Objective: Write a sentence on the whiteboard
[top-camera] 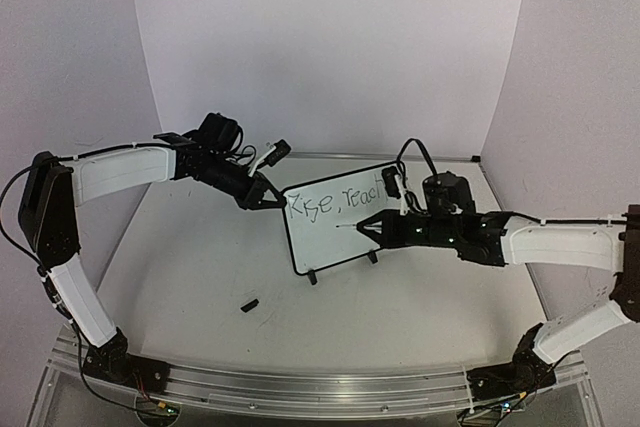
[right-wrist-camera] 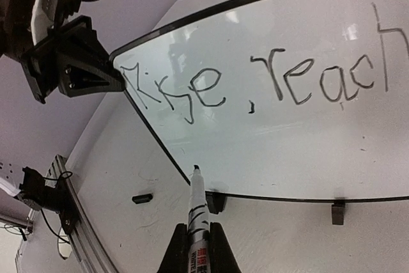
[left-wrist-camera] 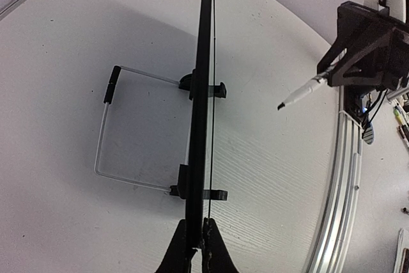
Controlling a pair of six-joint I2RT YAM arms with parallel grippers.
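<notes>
The whiteboard (top-camera: 335,237) stands upright on two black feet at mid-table. One line of dark lettering (top-camera: 338,200) reads "Rise, reach"; it also shows in the right wrist view (right-wrist-camera: 255,81). My left gripper (top-camera: 270,197) is shut on the board's upper left edge; the left wrist view shows its jaws pinching the black frame (left-wrist-camera: 199,126) edge-on. My right gripper (top-camera: 378,230) is shut on a white marker (right-wrist-camera: 198,212), whose black tip (right-wrist-camera: 196,169) hovers just off the board's lower left part, below the writing. In the left wrist view the marker (left-wrist-camera: 300,93) is clear of the board.
A small black marker cap (top-camera: 249,303) lies on the table in front of the board, also in the right wrist view (right-wrist-camera: 142,197). A wire stand (left-wrist-camera: 105,132) props the board from behind. The aluminium rail (top-camera: 300,387) runs along the near edge.
</notes>
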